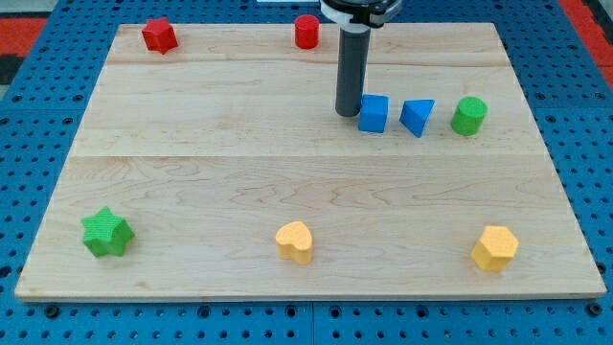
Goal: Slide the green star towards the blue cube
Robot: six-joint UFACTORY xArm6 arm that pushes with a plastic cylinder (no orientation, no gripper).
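The green star (105, 233) lies near the bottom-left corner of the wooden board (192, 144). The blue cube (374, 113) sits in the upper middle-right of the board. My tip (347, 113) stands just left of the blue cube, touching or almost touching its left side. The tip is far from the green star, which is well down and to the view's left.
A blue triangular block (418, 117) and a green cylinder (468, 115) sit right of the blue cube. A red star (159, 35) and red cylinder (306, 31) lie along the top edge. Two yellow blocks (295, 241) (494, 248) lie near the bottom edge.
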